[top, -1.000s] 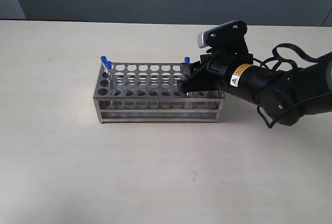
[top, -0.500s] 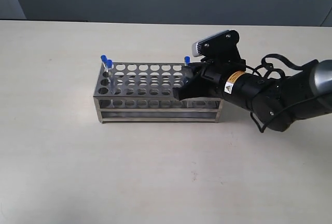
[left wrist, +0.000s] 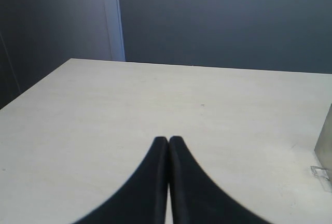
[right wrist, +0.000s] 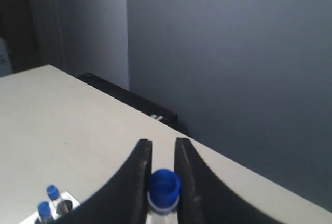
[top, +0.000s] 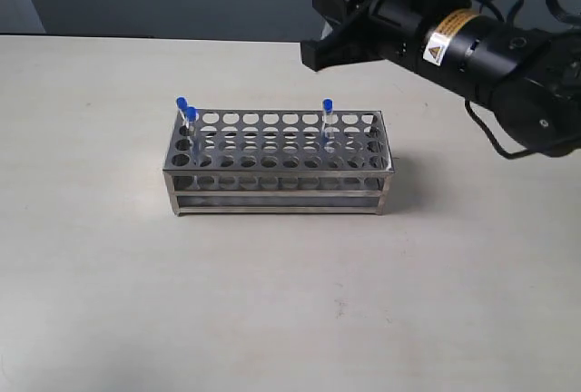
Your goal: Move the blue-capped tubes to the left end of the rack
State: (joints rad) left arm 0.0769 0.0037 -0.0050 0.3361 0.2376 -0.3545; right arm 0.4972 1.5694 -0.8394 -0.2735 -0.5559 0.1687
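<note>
Shiny steel, the rack [top: 272, 194] holds blue-capped tubes [top: 191, 115] upright: two at its left end, a third tube [top: 327, 106] toward the right. Above it we see the right gripper [right wrist: 163, 142] — risen from the rack's right end — pinching the fourth tube [right wrist: 165, 183]. The left gripper [left wrist: 168, 140] is pressed closed, empty.
</note>
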